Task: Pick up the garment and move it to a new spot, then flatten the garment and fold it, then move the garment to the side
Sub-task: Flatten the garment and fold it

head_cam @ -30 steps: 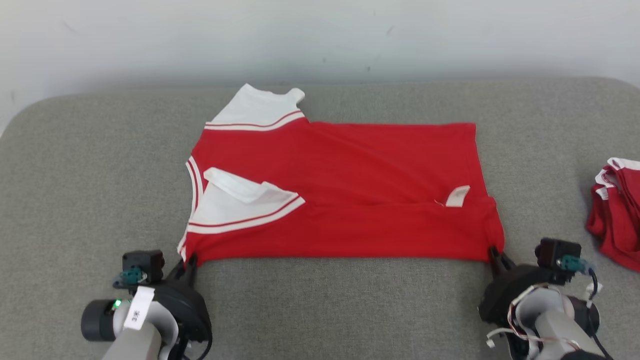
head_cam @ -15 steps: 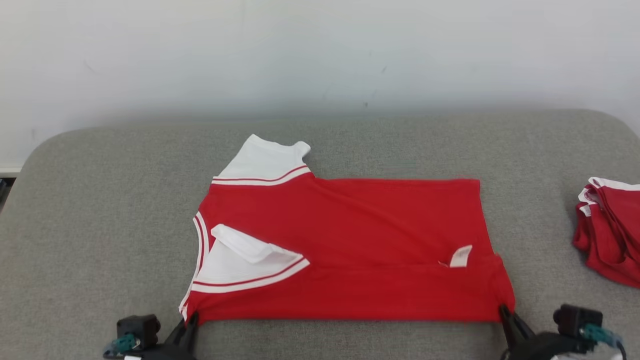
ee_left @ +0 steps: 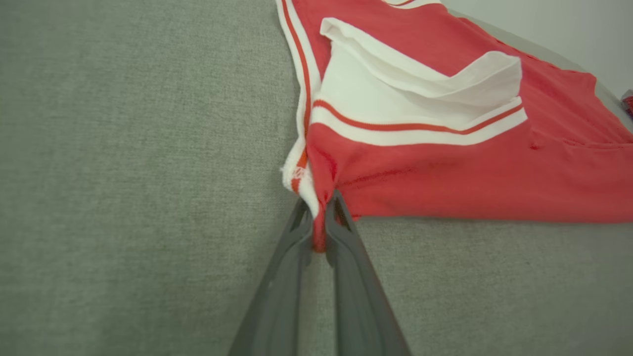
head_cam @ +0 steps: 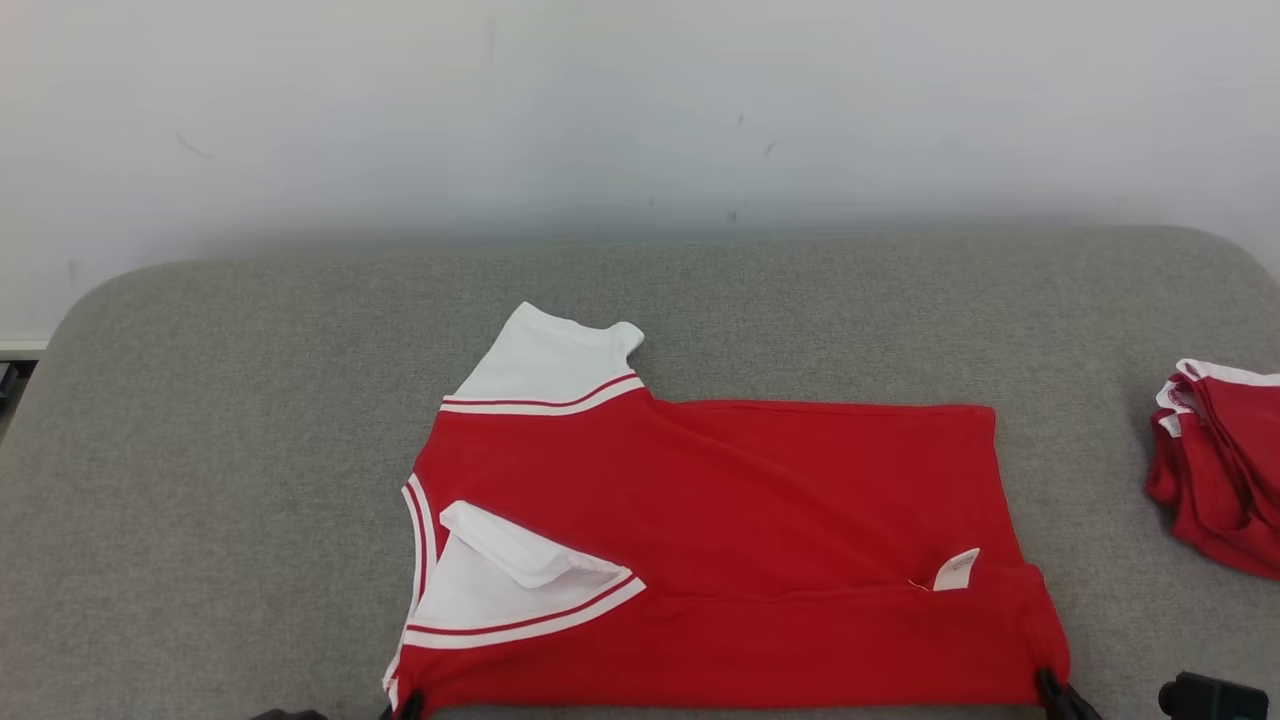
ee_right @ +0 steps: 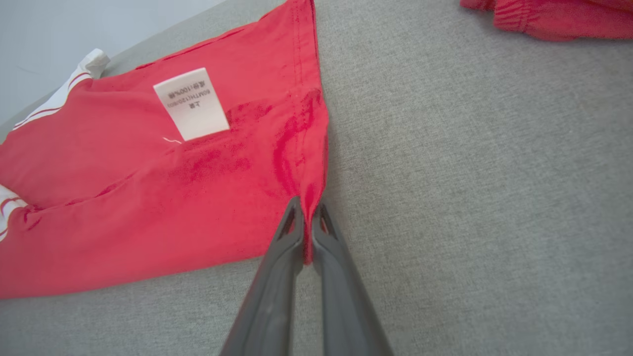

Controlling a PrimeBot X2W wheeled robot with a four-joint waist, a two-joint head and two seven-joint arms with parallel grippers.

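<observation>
Jaws clamped on both near corners of garment (head_cam: 720, 540), left and right | garment spread ahead of both, long axis crosswise | neither arm nearer

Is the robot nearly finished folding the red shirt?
Maybe halfway. Done: the red shirt lies spread flat on the grey cushion, with its near long edge and one white sleeve folded over on top. In hand: the left gripper and right gripper each pinch a near corner. Left: the far sleeve sticks out unfolded, more folds are needed, and the shirt has not gone to the side.
</observation>
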